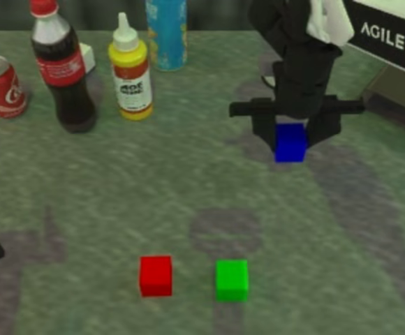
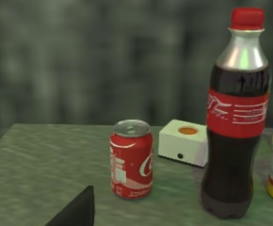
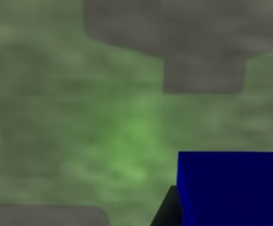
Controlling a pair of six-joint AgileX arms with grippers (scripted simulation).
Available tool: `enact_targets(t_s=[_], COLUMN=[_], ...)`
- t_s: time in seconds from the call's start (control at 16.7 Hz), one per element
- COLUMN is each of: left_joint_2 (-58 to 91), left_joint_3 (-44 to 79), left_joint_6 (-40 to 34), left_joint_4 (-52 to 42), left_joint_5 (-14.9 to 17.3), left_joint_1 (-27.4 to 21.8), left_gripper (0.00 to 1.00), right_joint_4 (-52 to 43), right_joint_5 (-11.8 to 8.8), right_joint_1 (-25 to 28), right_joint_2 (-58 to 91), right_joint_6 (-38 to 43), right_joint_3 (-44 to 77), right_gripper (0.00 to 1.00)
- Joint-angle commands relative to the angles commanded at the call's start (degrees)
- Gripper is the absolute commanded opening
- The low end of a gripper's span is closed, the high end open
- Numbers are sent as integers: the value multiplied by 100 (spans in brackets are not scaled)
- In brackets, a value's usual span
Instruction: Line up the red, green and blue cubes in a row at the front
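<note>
My left arm sits parked at the table's left edge, only a dark sliver of it showing in the top view, and whether its gripper is open or closed cannot be told. My right arm reaches down from the far right, its black two-finger gripper [image 1: 290,137] pointing straight at the table with a finger on either side of the small glossy deep-blue cube [image 1: 290,142], clamped on it; its shadow falls well nearer on the table, so the cube seems raised off the surface. The right wrist view shows that blue cube [image 3: 233,187] close up over mottled green tabletop [image 3: 56,117]. At the near edge, left to right, the small glossy bright-red cube [image 1: 156,276] and the matching bright-green cube [image 1: 232,280] rest side by side with a gap between them, nothing around them. Along the far left stand a red soda can [image 1: 3,86], a dark cola bottle with a red cap [image 1: 61,66], a small white box with an orange disc on top [image 2: 183,141] behind the bottle, a yellow squeeze bottle [image 1: 130,68] and a light-blue canister [image 1: 166,33]. That counts three cubes, one of each colour, two bottles, one can, one box and one canister.
</note>
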Motion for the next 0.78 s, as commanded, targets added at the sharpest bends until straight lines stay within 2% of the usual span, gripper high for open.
enact_targets(t_s=[0.3, 0.78], left_joint_2=[0, 0], left_joint_3=[0, 0], left_joint_6=[0, 0], left_joint_4=[0, 0], left_joint_5=[0, 0], left_joint_1=[0, 0], left_gripper=[100, 100], right_joint_4=[269, 962], right_joint_5=[-2, -8], right_joint_1=[354, 1356], right_joint_2=[-774, -2864], right_joint_6=[344, 1357], right_joint_3=[-947, -3946], right_gripper=[0, 0])
